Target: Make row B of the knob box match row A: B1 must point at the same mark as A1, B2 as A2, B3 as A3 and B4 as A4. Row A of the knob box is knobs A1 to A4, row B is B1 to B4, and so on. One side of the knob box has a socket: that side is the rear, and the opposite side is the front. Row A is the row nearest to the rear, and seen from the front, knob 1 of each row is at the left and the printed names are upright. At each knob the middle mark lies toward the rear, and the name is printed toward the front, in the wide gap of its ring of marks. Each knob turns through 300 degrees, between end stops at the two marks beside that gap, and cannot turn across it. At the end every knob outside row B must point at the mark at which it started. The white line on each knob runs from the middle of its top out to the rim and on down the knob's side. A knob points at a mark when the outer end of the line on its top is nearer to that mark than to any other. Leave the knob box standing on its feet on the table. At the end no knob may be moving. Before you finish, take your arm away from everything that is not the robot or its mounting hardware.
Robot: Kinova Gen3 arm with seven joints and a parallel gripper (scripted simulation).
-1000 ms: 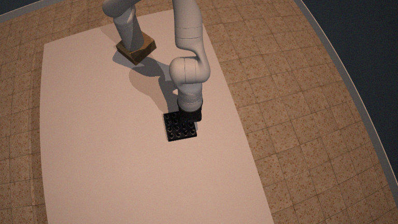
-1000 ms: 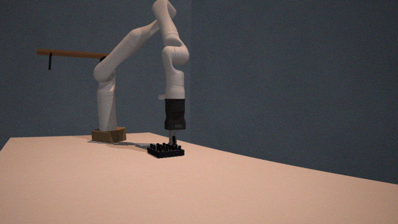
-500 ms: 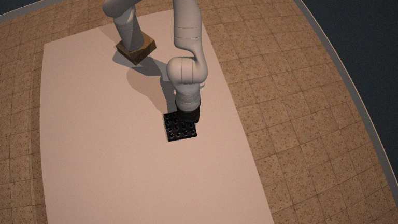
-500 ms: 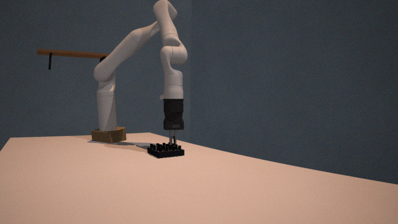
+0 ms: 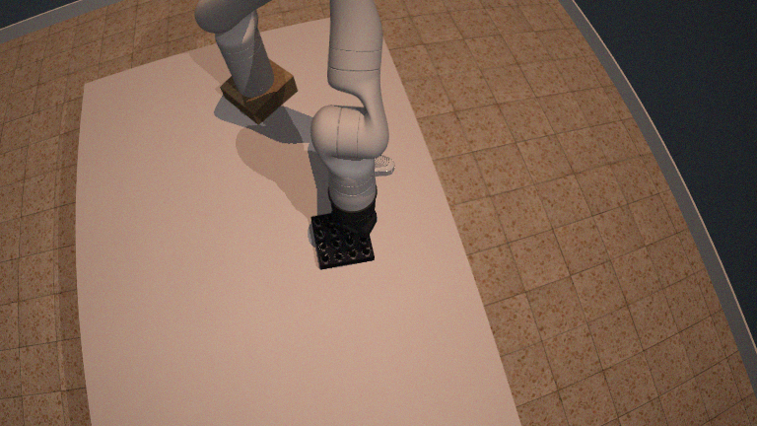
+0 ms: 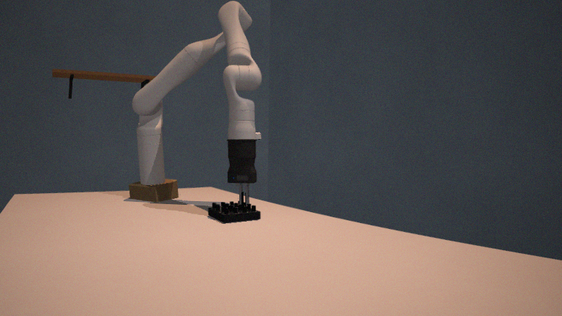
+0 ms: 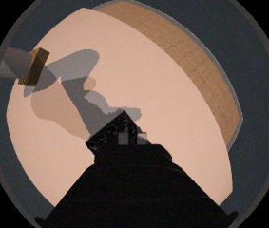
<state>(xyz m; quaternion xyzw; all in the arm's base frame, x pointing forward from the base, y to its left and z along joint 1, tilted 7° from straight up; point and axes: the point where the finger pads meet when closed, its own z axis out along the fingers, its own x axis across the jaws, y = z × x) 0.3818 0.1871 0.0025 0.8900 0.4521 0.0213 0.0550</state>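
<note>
The black knob box [image 5: 341, 257] [image 6: 233, 216] [image 7: 105, 136] stands flat on the pale table [image 5: 167, 287] [image 6: 290, 275]. Its knobs are small and dark, and their white lines and marks are too small to read. My gripper [image 6: 244, 200] [image 7: 132, 132] points straight down over the box's far right part. Its fingers stand narrow and reach down among the knobs, closed on one knob there. I cannot tell which knob it is. In the top view the black gripper body [image 5: 354, 219] hides that knob and the back rows of the box.
The arm's wooden base block [image 5: 259, 95] [image 6: 153, 190] [image 7: 34, 66] stands behind the box. A wooden shelf [image 6: 99, 75] hangs on the back wall. The table's right edge runs close to the box, with tiled floor [image 5: 558, 176] beyond.
</note>
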